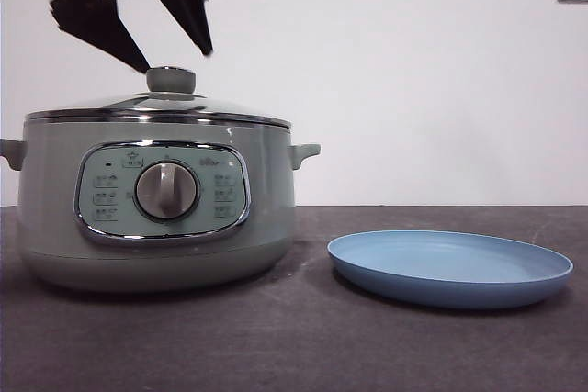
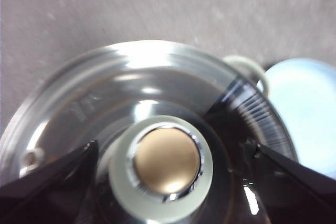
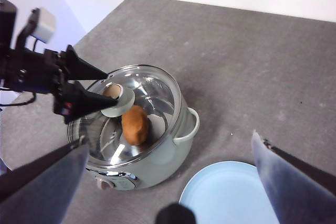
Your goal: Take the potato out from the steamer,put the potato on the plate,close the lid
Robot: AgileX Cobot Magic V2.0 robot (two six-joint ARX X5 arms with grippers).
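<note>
The steamer [image 1: 152, 213] stands at the left of the table [image 1: 303, 346] in the front view, its panel and knob [image 1: 166, 191] facing the camera, the knob's grip bar upright. The glass lid [image 1: 156, 109] sits closed on the chrome rim. The light-blue plate [image 1: 450, 268] lies just beside the pot, at its 3 o'clock, apart from it.

The potato [image 3: 136, 125] shows only in the right wrist view, through the glass, inside the pot. Its long axis runs roughly from 12 to 6 o'clock in that picture, and the lid knob [image 3: 118, 100] sits at its 11 o'clock. The front view hides the potato behind the pot wall.

The left gripper [image 1: 175, 60] hangs over the lid knob with its jaws spread wide, one fingertip [image 1: 138, 65] just above the knob, gripping nothing. In the left wrist view the knob [image 2: 163, 169] lies between the jaws, cut by the frame edge; contact cannot be made out.

The right gripper [image 3: 170, 182] is held high above the table, jaws wide apart and empty, both blurred and cropped.
</note>
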